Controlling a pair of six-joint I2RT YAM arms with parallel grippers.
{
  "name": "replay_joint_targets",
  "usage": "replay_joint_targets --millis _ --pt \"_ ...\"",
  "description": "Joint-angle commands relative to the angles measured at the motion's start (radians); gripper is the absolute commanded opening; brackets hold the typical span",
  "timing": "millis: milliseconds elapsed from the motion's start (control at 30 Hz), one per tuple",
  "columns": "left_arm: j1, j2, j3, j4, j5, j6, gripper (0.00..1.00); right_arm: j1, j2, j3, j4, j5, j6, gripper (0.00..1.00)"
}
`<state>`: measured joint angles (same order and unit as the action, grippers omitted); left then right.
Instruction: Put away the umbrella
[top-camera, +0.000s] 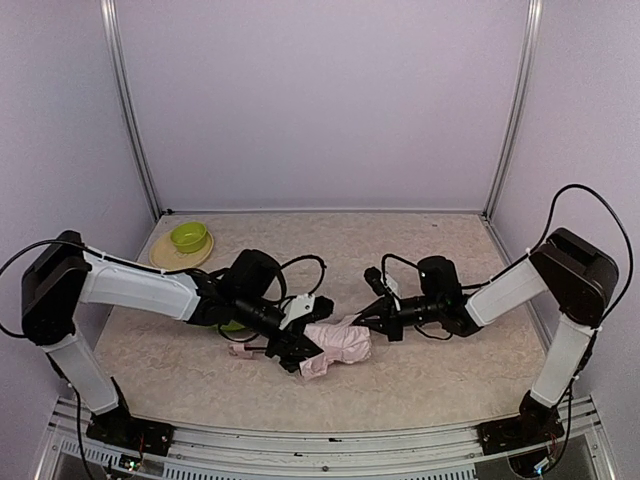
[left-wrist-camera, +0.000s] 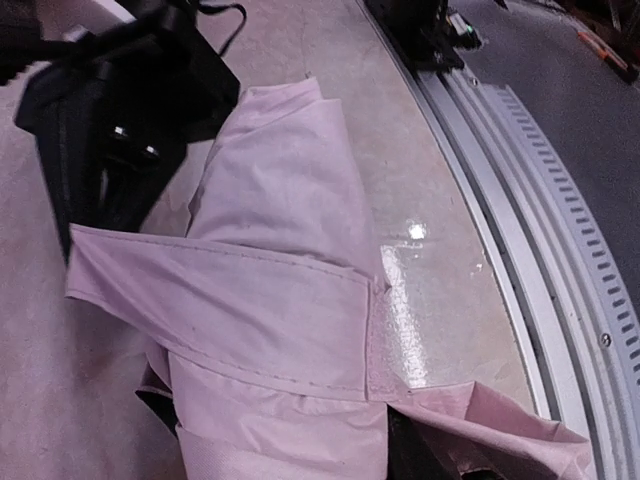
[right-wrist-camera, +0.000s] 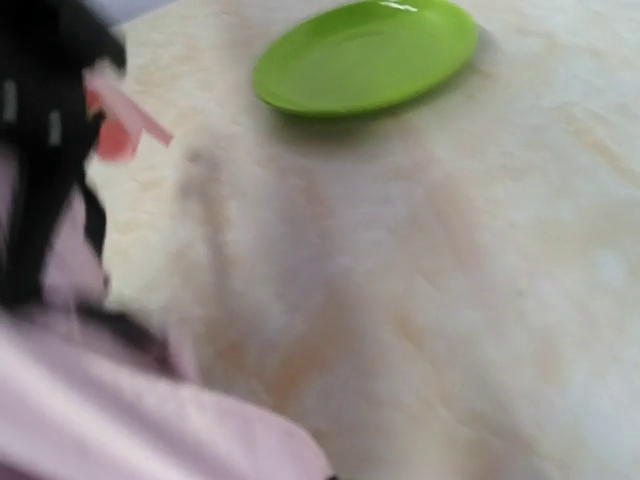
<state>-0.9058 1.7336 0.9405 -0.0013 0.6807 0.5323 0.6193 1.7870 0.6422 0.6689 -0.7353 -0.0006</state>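
A pale pink folding umbrella (top-camera: 342, 345) is held bunched just above the table (top-camera: 430, 250), around the middle and toward the near edge. The left gripper (top-camera: 293, 352) meets its left end and the right gripper (top-camera: 372, 322) its right end. Fabric and blur hide the left fingers, so I cannot tell whether they are apart or clamped; the right ones are shut. The small pink handle (top-camera: 240, 350) pokes out to the left. A green plate (right-wrist-camera: 365, 55) lies just beyond it, partly under the left arm. At the far left, a green bowl (top-camera: 188, 237) sits on a beige plate (top-camera: 165, 258).
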Motion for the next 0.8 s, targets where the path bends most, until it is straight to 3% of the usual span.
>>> replay_joint_targets --millis 0,167,300,600,767 --pt "0.022 -0.196 -0.093 0.306 0.184 -0.229 0.00 0.000 -0.032 0.031 -0.101 0.051 0.026 0.00" --pt "0.033 -0.274 -0.130 0.499 0.115 -0.402 0.00 0.019 -0.055 0.005 -0.062 -0.033 0.102 0.00" --pt "0.057 -0.348 -0.143 0.612 -0.082 -0.504 0.00 0.047 -0.066 0.006 -0.058 -0.063 0.160 0.00" --pt "0.079 -0.420 -0.175 0.626 -0.578 -0.433 0.00 0.113 -0.090 0.027 -0.029 -0.059 0.367 0.00" --pt "0.061 -0.279 -0.154 0.613 -0.550 -0.389 0.00 0.130 -0.053 0.079 -0.064 -0.061 0.477 0.00"
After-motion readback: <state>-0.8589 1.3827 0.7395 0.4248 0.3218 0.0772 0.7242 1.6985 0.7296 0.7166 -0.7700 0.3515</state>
